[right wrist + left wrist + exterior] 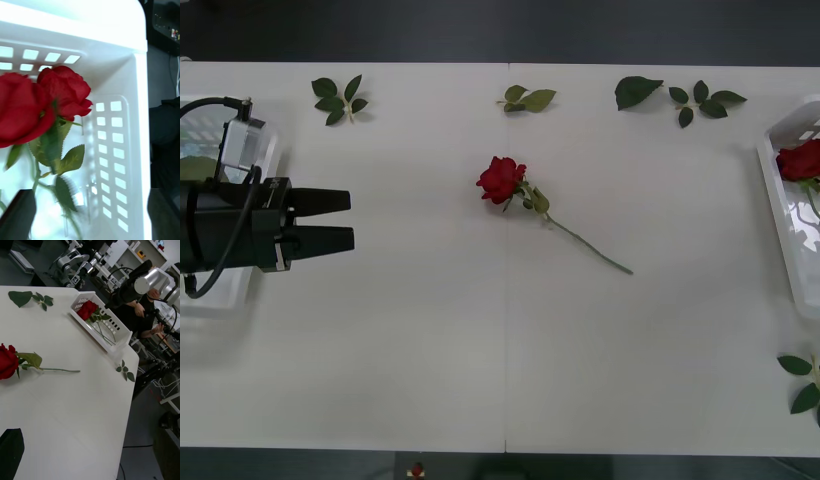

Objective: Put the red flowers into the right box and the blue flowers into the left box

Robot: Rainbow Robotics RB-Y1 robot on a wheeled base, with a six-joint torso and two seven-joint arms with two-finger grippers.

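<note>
One rose (501, 179) lay alone near the middle of the table (480, 350), its bloom toward the far edge and its thin stem trailing toward the right edge. It looked light and soft: the cloth petals would likely crush or slip under a pinch, so the stiffer stem just below the bloom, beside the small leaves, seemed the better place to take hold.

The left end effector (348, 221) hovered over the table's left edge, in front of the left box (265, 150), its two black fingers spread wide and holding nothing. That box was mostly hidden behind the arm, so its contents could not be made out, and no blue flowers could be picked out there.

The right box (778, 200) sat at the right edge, cut off by the frame, with roses (45, 101) inside. The right end effector (90, 213) hung over that box, its fingers apart at the corners of the right wrist view, nothing between them.

Loose leaf sprigs (338, 98) lay along the far edge.
</note>
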